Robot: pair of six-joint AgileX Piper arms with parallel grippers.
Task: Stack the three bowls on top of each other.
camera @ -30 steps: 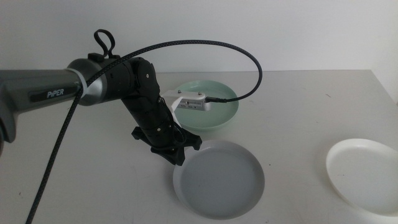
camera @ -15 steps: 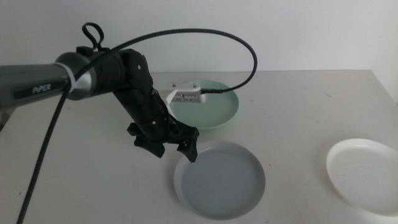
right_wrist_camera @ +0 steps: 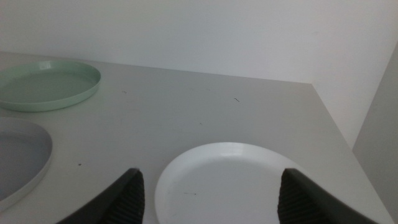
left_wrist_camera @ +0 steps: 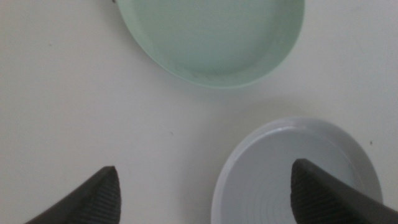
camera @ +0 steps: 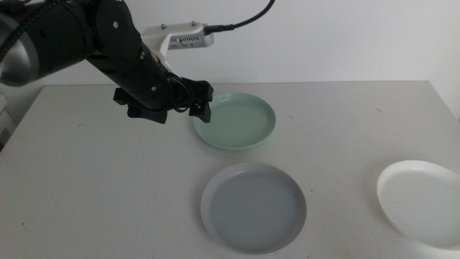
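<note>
Three bowls lie apart on the table. The pale grey bowl sits near the front centre, the mint green bowl behind it, and the white bowl at the right edge. My left gripper hangs raised and open, just left of the green bowl, holding nothing. Its wrist view looks down on the green bowl and the grey bowl, with the left gripper wide open. My right gripper is out of the middle view and stands open just before the white bowl.
The table is plain white, with a wall along its far edge. The left arm's black cable loops overhead. In the right wrist view the table's right edge runs close beside the white bowl.
My left gripper has risen from the grey bowl's rim and moved back and to the left, ending beside the green bowl. The bowls have kept their places.
</note>
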